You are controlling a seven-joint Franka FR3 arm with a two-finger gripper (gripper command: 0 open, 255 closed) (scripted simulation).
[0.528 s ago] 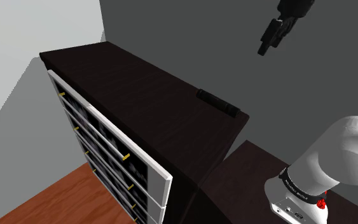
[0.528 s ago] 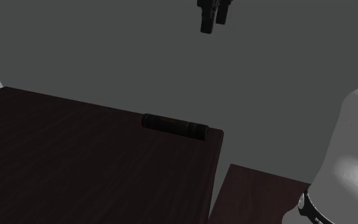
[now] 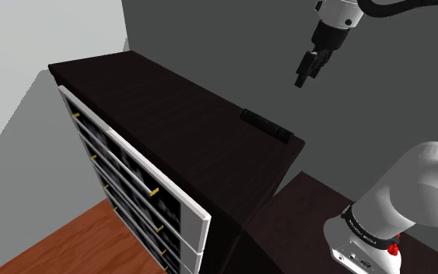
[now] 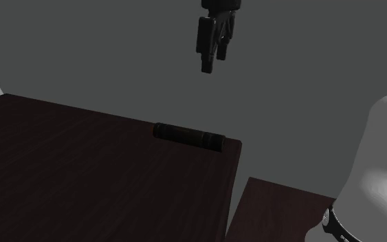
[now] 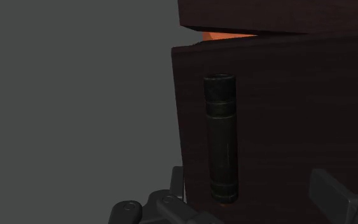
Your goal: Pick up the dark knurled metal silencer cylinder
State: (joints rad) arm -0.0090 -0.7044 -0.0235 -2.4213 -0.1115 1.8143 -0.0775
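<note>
- The cylinder (image 3: 265,124) is dark, almost black, and lies on its side on the flat top of a dark brown cabinet (image 3: 170,117)
- In the shoulder view it sits at the 3 o'clock end of that top, along the back edge, just beside the grey wall (image 3: 209,47) and close to the corner
- In the second exterior view the cylinder (image 4: 188,136) lies along the far edge of the cabinet (image 4: 82,179), one end near the corner at 3 o'clock
- The black fingers (image 3: 300,78) hang in the air well above the cabinet, at about 1 o'clock from the cylinder in the shoulder view, pointing down and slightly toward 7 o'clock
- In the second exterior view the fingers (image 4: 205,55) are at roughly 12 o'clock from the cylinder, well apart from it
- In the wrist view the two fingers (image 5: 336,197) stand wide apart with nothing between their tips; they hold nothing
- There the cylinder (image 5: 220,137) runs lengthwise along the cabinet's edge, far below, in the gap between the fingers and nearer one of them than the other; ringed bands show at both ends
- White drawer fronts (image 3: 131,179) with small gold handles cover the cabinet's front, toward 8 o'clock from the cylinder
- The dark stand (image 3: 303,202) is at 5 o'clock from the cylinder, lower than the cabinet top, with the white arm (image 3: 411,194) rising from it
- An orange-brown wooden floor (image 3: 69,241) shows at 7 o'clock in the shoulder view
</note>
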